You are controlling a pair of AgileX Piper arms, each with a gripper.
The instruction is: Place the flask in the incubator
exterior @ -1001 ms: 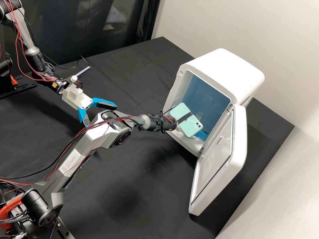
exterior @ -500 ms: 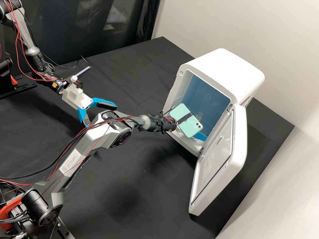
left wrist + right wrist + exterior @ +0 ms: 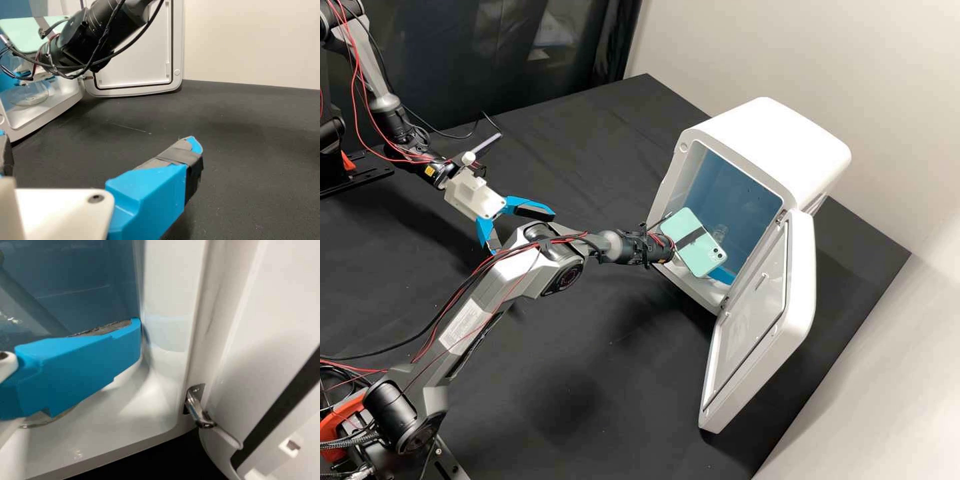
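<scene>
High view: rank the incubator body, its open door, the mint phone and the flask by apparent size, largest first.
1. incubator body
2. open door, close behind, being nearer the camera
3. mint phone
4. flask, mostly hidden

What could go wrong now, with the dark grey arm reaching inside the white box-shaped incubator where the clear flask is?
First, the clear flask sits on the floor of the white incubator right by the right arm; it is released, but backing out might drag or tip it. Second, the mint-green phone strapped to that wrist sits in the doorway and could catch the frame or the open door on the way out.
</scene>
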